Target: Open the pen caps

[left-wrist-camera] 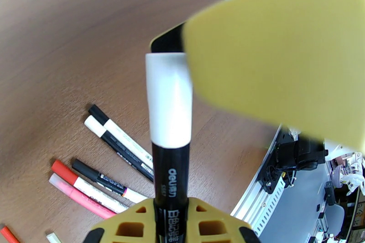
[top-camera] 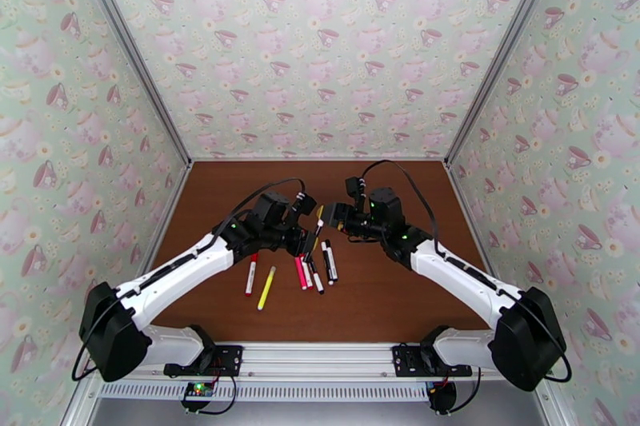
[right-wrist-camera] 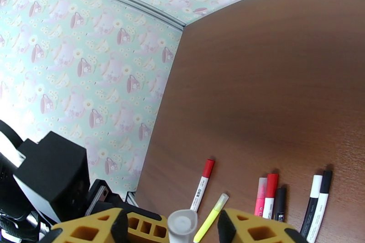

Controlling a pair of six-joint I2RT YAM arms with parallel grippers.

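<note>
Left fingers [left-wrist-camera: 132, 223] clamp black marker pen [left-wrist-camera: 169, 171]; right fingers [right-wrist-camera: 255, 228] half-open round its white plastic cap [left-wrist-camera: 168, 98]; seven pens [top-camera: 302, 272] on worktop [top-camera: 384, 296] still capped.

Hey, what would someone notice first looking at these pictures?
The left claw grips a black-and-white pen above mid-table, its far end between the right claw's yellow fingers. The other pens lie in a row beneath, on the brown table.
</note>
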